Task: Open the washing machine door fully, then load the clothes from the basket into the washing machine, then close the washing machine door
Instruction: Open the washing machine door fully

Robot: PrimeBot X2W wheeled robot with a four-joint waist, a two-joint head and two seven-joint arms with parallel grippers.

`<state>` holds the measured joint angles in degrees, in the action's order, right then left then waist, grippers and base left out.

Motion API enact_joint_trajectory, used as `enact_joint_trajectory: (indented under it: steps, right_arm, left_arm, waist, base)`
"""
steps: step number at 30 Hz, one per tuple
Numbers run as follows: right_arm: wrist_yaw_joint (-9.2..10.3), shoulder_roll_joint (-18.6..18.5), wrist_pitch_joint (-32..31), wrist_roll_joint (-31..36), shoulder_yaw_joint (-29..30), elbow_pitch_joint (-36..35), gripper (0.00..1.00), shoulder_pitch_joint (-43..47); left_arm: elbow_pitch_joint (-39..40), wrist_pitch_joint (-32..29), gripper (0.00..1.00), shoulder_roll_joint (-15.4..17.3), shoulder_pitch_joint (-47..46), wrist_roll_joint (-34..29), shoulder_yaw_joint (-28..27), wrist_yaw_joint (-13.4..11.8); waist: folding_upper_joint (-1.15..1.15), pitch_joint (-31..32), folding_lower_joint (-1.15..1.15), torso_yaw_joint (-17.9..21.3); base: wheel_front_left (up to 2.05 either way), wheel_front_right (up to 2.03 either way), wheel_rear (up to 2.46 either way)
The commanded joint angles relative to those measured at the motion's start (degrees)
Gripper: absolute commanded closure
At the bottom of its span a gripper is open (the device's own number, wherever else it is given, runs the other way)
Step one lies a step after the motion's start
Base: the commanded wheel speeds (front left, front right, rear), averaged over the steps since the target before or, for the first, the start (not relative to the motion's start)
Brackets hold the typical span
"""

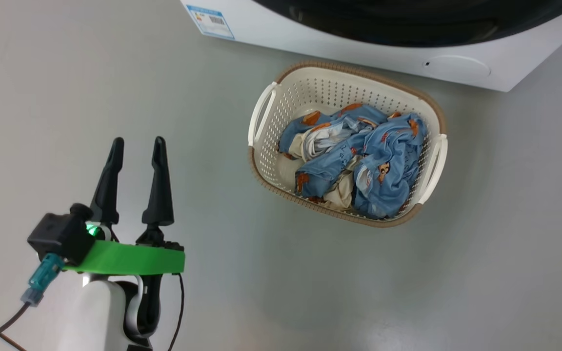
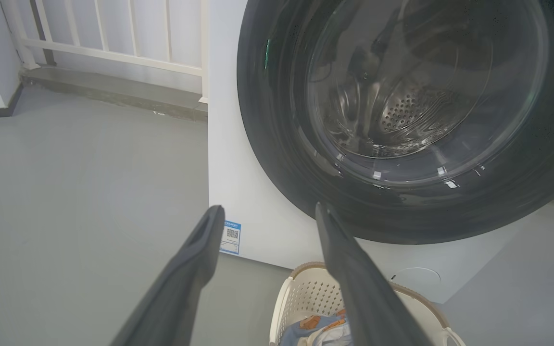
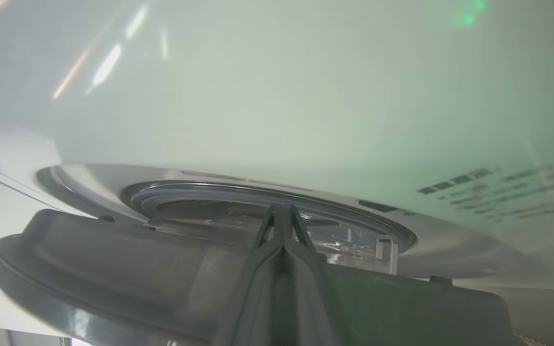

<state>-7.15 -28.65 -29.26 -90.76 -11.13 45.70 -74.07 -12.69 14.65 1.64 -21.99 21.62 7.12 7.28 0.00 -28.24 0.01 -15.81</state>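
The white washing machine (image 1: 359,44) stands at the top of the head view, the black rim of its door (image 1: 408,19) just showing. On the floor in front of it sits the cream basket (image 1: 344,68), holding blue bear-print clothes (image 1: 373,156) mixed with cream cloth. My left gripper (image 1: 137,141) hangs open and empty to the basket's left. In the left wrist view my left gripper (image 2: 268,209) points at the door (image 2: 277,144), above the basket (image 2: 306,288). My right gripper (image 3: 282,209) is shut, its tips in the gap between the ajar door (image 3: 113,269) and the machine front (image 3: 282,96).
Grey floor surrounds the basket. A blue label (image 1: 210,19) marks the machine's lower left corner and a round hatch (image 1: 456,66) its lower right. A white railing (image 2: 113,48) on a low step stands left of the machine. A cable trails from my left wrist.
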Motion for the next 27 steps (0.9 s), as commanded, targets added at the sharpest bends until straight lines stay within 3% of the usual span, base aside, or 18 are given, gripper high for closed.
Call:
enact_joint_trajectory:
  steps: [1,17,27]
  right_arm:
    - [-0.34,1.77,-1.52,-0.98,-0.92,-1.77,1.00,1.73]
    - [-0.34,4.70,-6.85,-3.11,-2.39,-4.68,1.00,13.48]
    - [-0.34,6.08,-9.03,-3.33,-3.57,-8.62,1.00,20.07]
  left_arm:
    - [0.92,0.35,0.00,1.26,-0.31,0.12,-1.99,0.21]
    - [-0.68,0.35,0.00,1.89,2.16,-1.06,-3.39,0.21]
    - [-1.47,0.35,0.00,2.68,3.85,-1.18,-3.97,0.21]
  waist:
    - [0.00,1.13,-0.01,0.56]
    - [0.00,9.51,-0.01,4.06]
    - [0.00,13.70,-0.01,4.05]
  base:
    - [0.00,0.00,0.00]
    - [0.00,0.00,0.00]
    - [0.00,0.00,0.00]
